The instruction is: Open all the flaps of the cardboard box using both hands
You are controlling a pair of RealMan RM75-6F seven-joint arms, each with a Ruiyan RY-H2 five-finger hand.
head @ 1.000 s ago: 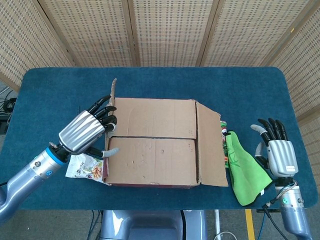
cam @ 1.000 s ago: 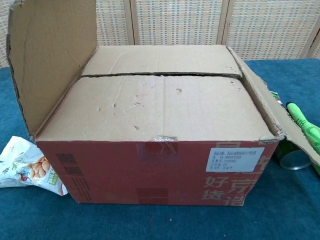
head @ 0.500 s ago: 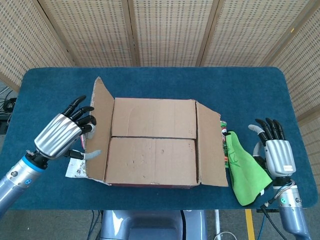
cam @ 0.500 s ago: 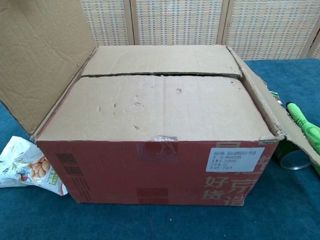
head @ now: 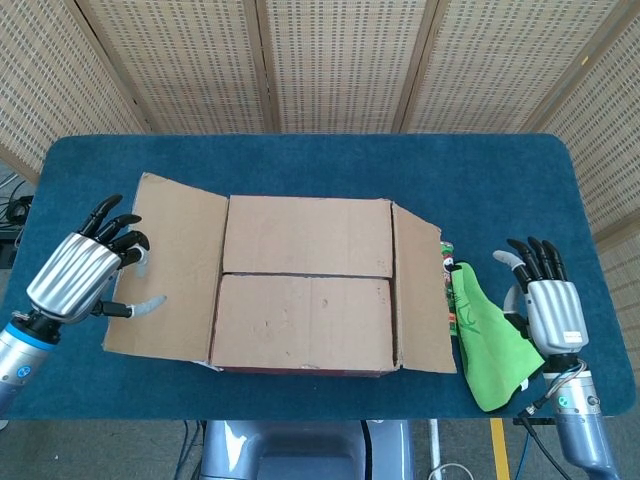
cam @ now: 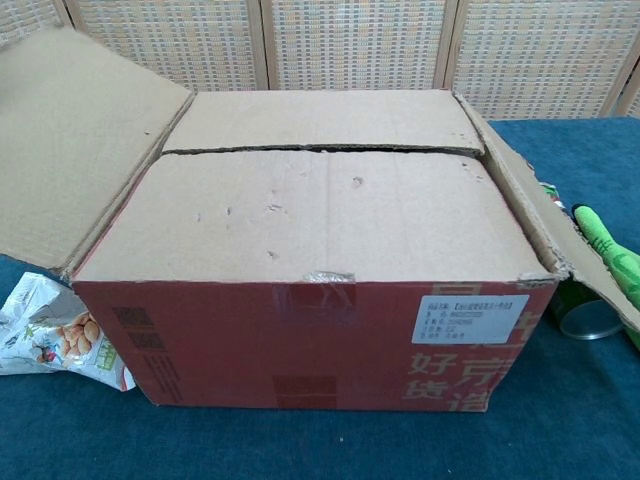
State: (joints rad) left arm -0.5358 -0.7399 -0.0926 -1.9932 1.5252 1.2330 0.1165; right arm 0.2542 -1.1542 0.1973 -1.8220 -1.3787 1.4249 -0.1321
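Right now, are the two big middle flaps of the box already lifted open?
No, both middle flaps lie flat and closed across the top of the box, meeting along a seam.

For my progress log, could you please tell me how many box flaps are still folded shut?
2: the far flap and the near flap, meeting mid-top. The left flap and right flap are folded out.

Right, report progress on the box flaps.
Done: the left flap and right flap are folded out. In hand: nothing; the left robot hand is open beside the left flap, and the right robot hand is open near the green cloth. Left: the far flap and near flap lie closed.
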